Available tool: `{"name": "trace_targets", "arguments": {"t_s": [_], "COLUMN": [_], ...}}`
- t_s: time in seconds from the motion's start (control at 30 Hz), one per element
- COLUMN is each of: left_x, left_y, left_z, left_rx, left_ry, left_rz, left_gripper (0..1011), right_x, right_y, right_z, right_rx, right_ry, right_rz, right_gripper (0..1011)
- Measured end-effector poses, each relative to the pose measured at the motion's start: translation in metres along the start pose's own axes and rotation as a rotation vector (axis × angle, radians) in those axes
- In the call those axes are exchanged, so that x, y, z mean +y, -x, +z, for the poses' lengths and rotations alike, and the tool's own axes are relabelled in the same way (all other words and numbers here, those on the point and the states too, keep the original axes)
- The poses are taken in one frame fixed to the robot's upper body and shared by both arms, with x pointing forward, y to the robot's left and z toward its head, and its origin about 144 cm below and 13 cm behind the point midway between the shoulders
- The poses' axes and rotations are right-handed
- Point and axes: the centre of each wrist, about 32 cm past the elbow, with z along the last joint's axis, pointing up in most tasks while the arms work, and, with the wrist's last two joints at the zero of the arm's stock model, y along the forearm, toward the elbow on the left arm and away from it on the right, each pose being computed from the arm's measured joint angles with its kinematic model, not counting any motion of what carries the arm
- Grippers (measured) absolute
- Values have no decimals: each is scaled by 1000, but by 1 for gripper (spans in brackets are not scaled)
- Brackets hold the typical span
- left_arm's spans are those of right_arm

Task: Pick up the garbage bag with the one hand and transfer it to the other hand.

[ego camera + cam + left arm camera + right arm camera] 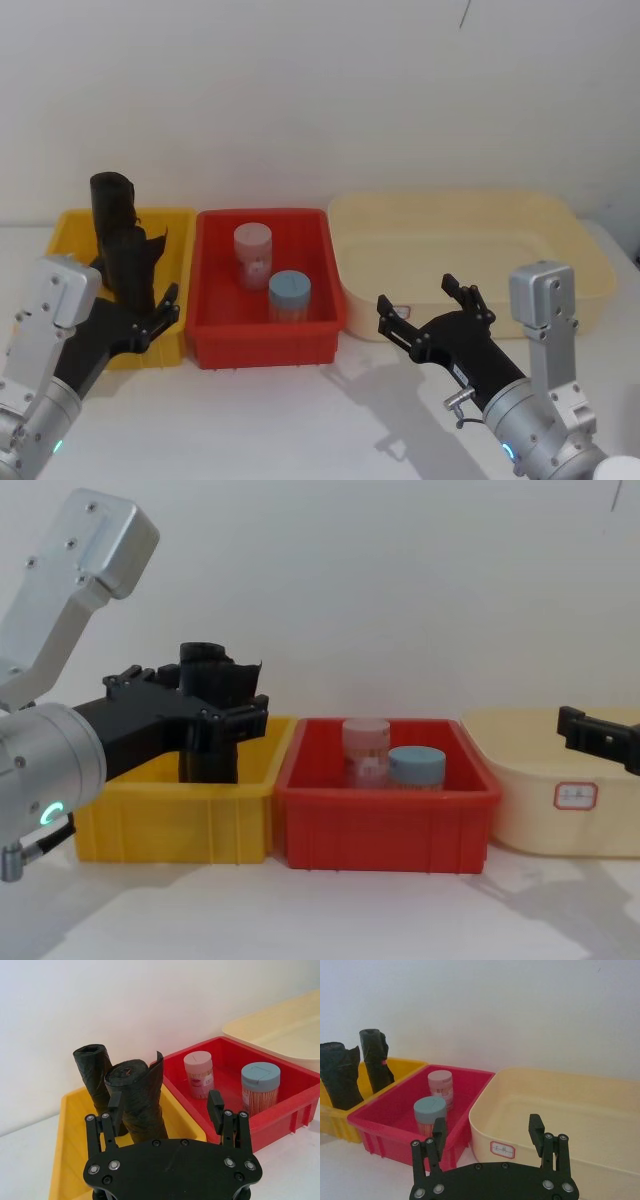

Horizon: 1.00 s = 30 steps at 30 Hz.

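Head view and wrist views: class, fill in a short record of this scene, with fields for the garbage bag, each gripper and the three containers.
garbage bag: upright in the yellow bin, beside a slimmer black roll
left gripper: open, up close to the garbage bag, not shut on it
right gripper: open, holding nothing, in front of the cream tub
red bin: in the middle, holds a pink-lidded jar and a blue-lidded jar
cream tub: right of the red bin
handover: not yet begun
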Motion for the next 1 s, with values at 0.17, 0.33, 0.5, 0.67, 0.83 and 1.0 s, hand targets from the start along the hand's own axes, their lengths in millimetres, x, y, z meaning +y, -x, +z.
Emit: {"name": "trace_targets", "arguments": {"t_s": [0.17, 0.33, 0.5, 0.67, 0.83, 1.0], "left_x": [0, 0, 0, 0, 0, 1], "left_y": [0, 0, 0, 0, 0, 2], "left_z": [0, 0, 0, 0, 0, 1], "left_rx": [0, 0, 0, 0, -1, -9], "left_ry": [0, 0, 0, 0, 0, 4], "left_rz": [0, 0, 0, 0, 0, 8], "left_gripper": [1000, 1000, 1000, 1000, 1000, 1000], "right_x": [0, 0, 0, 0, 0, 0], "right_y": [0, 0, 0, 0, 0, 0], "right_z": [0, 0, 0, 0, 0, 0], "right_rx": [0, 0, 0, 0, 0, 0], "right_ry": [0, 0, 0, 0, 0, 0], "right_rz": [0, 0, 0, 0, 0, 0], "right_gripper": [1010, 1010, 1010, 1010, 1010, 1010]}}
